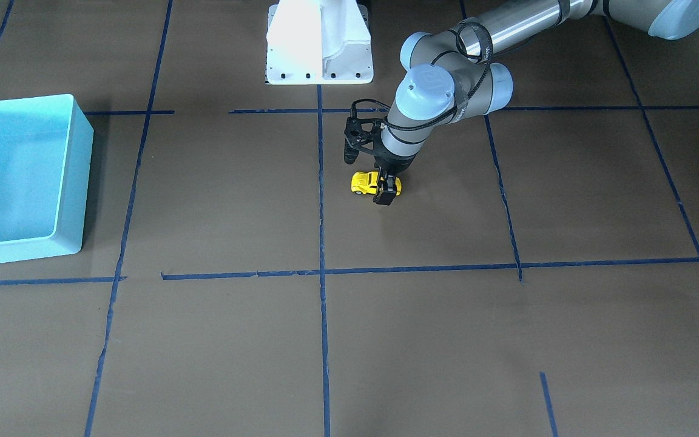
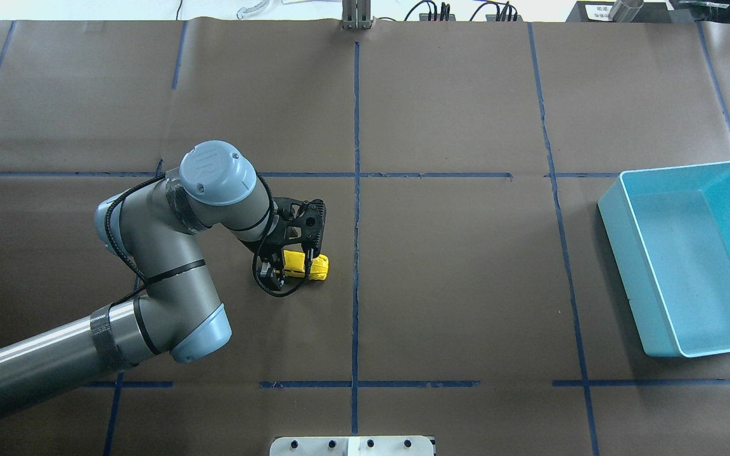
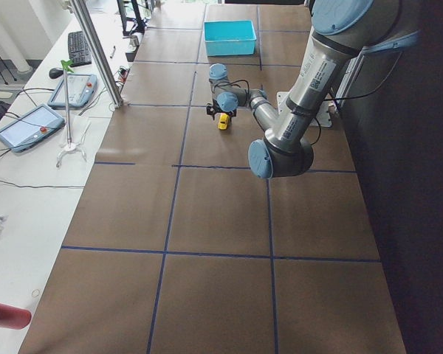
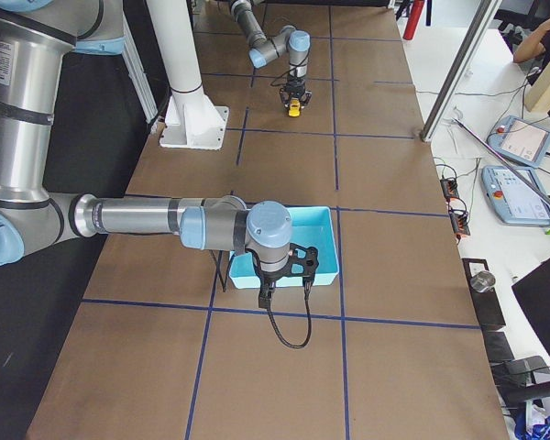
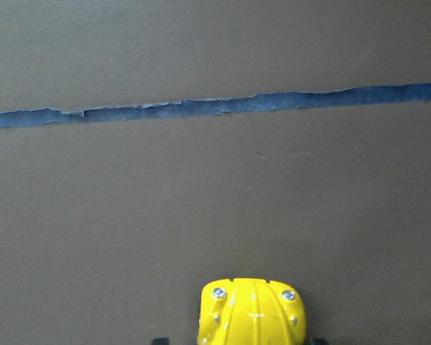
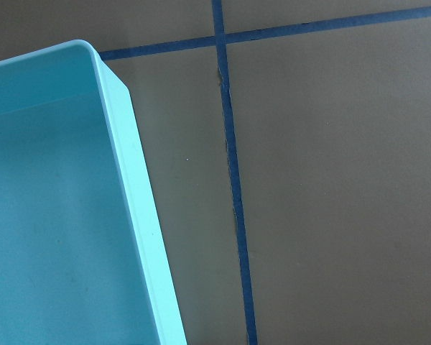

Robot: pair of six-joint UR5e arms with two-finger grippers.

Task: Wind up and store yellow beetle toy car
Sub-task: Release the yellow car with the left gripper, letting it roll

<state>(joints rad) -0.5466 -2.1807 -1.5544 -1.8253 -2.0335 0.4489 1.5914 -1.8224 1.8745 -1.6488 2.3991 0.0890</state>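
The yellow beetle toy car [image 1: 363, 182] stands on the brown table near the centre line, also seen in the overhead view [image 2: 314, 268]. My left gripper [image 1: 387, 188] reaches straight down over its rear, one finger on each side, and is opening. The left wrist view shows the car's yellow nose [image 5: 251, 313] at the bottom edge. My right gripper [image 4: 264, 295] hangs at the near corner of the turquoise bin [image 4: 316, 225]; it is wide open. No fingers show in the right wrist view.
The turquoise bin [image 2: 688, 266] sits at the table's right side, far from the car; it looks empty [image 6: 57, 215]. The white robot base [image 1: 319, 42] stands behind the car. Blue tape lines [image 5: 215, 108] cross the table.
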